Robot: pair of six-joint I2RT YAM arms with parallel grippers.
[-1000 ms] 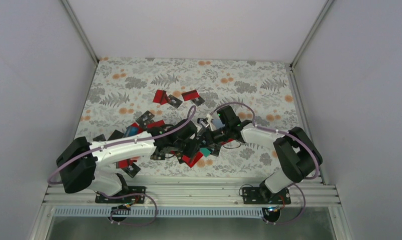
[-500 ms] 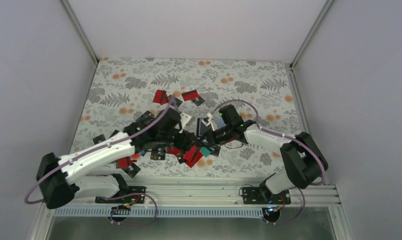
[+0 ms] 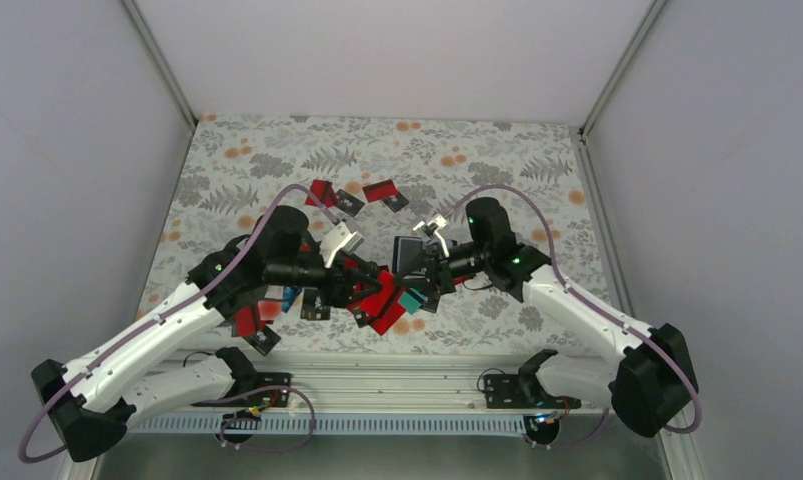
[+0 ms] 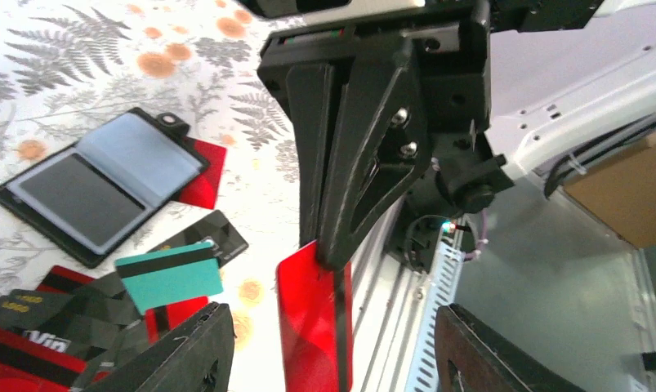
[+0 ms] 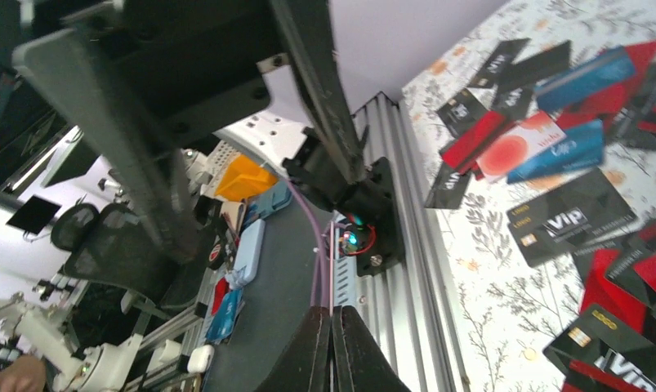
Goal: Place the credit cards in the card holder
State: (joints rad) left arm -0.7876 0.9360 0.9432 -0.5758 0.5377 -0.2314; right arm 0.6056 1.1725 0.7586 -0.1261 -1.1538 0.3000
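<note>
In the left wrist view, my right gripper (image 4: 334,257) is shut on the top edge of a red credit card (image 4: 308,327), which hangs upright above the table's near edge. My left gripper (image 4: 332,317) is open, with one finger on each side of that card and neither touching it. The card holder (image 4: 104,184) lies open and flat on the floral cloth, showing clear pockets. In the top view the two grippers, left (image 3: 357,285) and right (image 3: 425,275), face each other above a pile of credit cards (image 3: 377,308). The right wrist view shows the right gripper (image 5: 331,314) pressed together.
Loose cards lie around: a teal one (image 4: 171,276), black VIP cards (image 5: 569,216), red ones at the back (image 3: 324,192). The aluminium rail (image 3: 377,385) runs along the table's near edge. White walls (image 3: 67,200) enclose both sides.
Both arms have stretched out and their elbows have swung outward. The left wrist drew back to the left and the right wrist moved right. The right gripper stayed shut.
</note>
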